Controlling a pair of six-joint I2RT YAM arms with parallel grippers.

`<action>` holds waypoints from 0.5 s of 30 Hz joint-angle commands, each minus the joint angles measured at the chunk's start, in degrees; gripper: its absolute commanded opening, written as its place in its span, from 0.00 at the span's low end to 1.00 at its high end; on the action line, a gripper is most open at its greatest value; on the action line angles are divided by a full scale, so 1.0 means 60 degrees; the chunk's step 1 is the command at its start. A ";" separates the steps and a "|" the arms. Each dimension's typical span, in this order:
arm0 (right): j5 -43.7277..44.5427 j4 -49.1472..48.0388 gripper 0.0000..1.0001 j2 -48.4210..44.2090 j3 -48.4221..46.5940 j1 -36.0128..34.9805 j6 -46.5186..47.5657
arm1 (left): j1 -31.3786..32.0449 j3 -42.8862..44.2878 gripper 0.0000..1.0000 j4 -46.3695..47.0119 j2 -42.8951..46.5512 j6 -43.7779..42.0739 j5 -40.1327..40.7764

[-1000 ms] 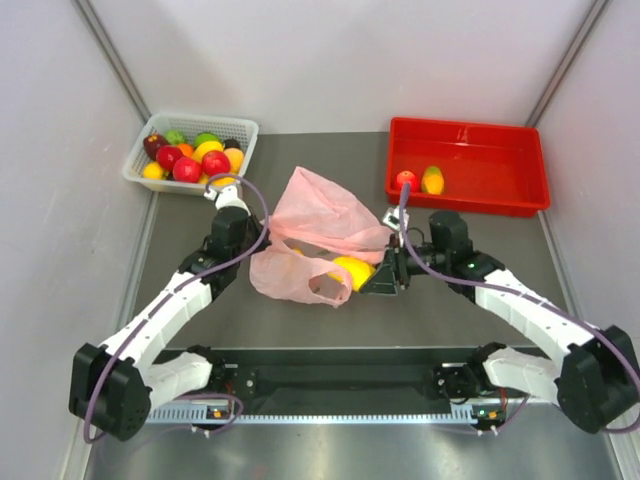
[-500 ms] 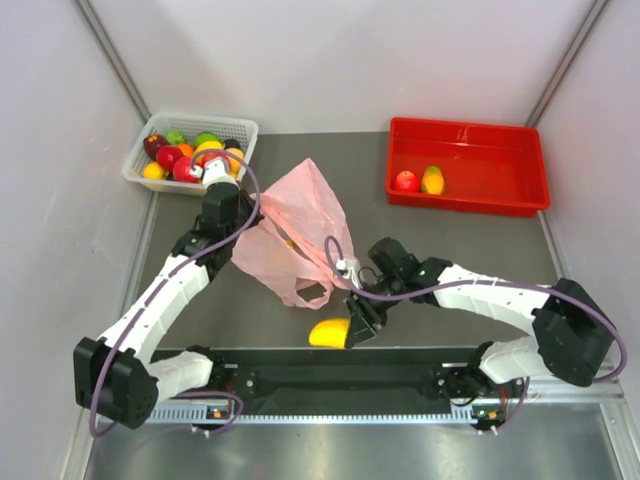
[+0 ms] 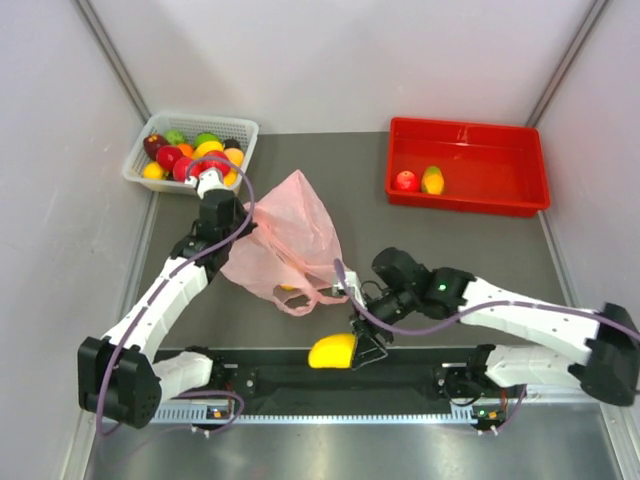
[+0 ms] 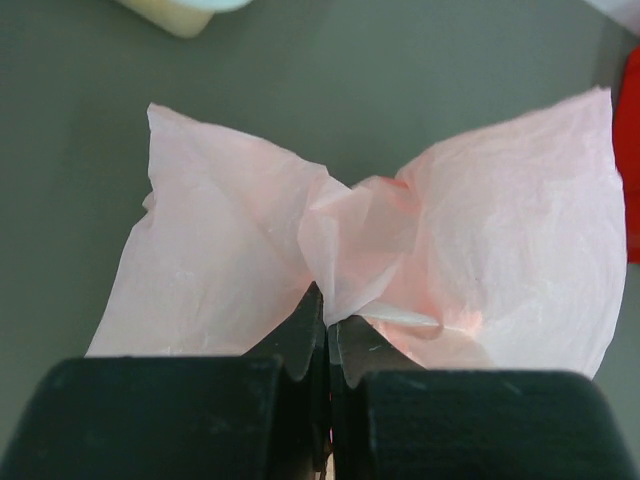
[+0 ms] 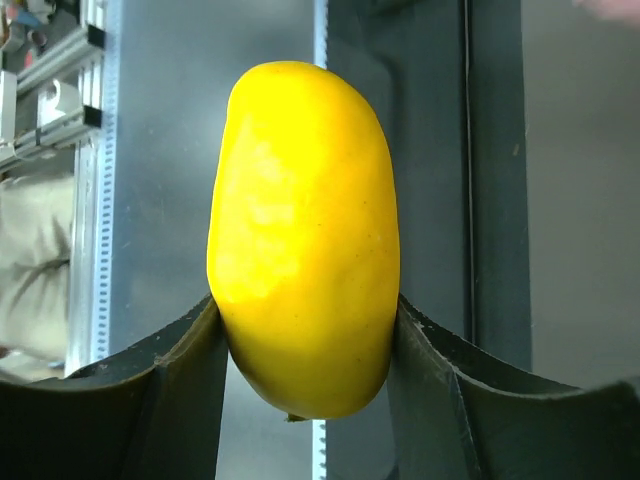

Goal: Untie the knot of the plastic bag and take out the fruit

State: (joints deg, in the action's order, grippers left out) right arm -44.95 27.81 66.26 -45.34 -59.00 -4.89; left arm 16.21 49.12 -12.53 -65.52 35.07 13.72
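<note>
The pink plastic bag (image 3: pixel 290 225) hangs crumpled at mid-table, and my left gripper (image 3: pixel 238 233) is shut on its film at the left side. In the left wrist view the closed tips (image 4: pixel 327 322) pinch a fold of the bag (image 4: pixel 500 230). A small yellow fruit (image 3: pixel 288 288) shows through the bag's lower edge. My right gripper (image 3: pixel 358 346) is shut on a large yellow oval fruit (image 3: pixel 333 351) over the near rail, clear of the bag. The right wrist view shows that fruit (image 5: pixel 300 230) wedged between both fingers (image 5: pixel 170 390). No knot is visible.
A red tray (image 3: pixel 500 150) at the back right holds a red apple (image 3: pixel 406 181) and a mango (image 3: pixel 432 180). A white basket (image 3: pixel 240 128) of mixed fruits stands at the back left. The black rail (image 3: pixel 300 380) runs along the near edge.
My right gripper has drawn the yellow oval fruit out of the bag and carried it toward the near rail. My left gripper has pulled the bag up and to the back left.
</note>
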 commanded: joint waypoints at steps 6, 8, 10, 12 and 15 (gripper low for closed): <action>0.5611 -0.0428 0.00 -0.2487 -0.1027 0.1933 -0.0780 | -0.0050 -0.0687 0.00 0.0229 0.0358 -0.0103 -0.1288; 0.6315 -0.0781 0.00 -0.2562 -0.1056 0.3206 -0.1410 | -0.0050 -0.0789 0.00 0.0243 0.0343 -0.0176 -0.1886; 0.6931 -0.1133 0.00 -0.2082 -0.1333 0.4834 -0.1878 | -0.0050 -0.0804 0.00 0.0243 0.0314 -0.0234 -0.2226; 0.8002 -0.1440 0.00 -0.1597 -0.1539 0.5905 -0.2114 | -0.0050 -0.0746 0.00 0.0229 0.0226 -0.0351 -0.3116; 0.8559 -0.2436 0.00 -0.0499 -0.1876 0.6990 -0.2466 | -0.0035 -0.0556 0.00 0.0156 0.0168 -0.0571 -0.4054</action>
State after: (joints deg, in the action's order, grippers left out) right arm -3.29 20.58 59.42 -52.97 -21.28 -15.35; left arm 16.21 44.45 -12.69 -64.99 33.67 -1.74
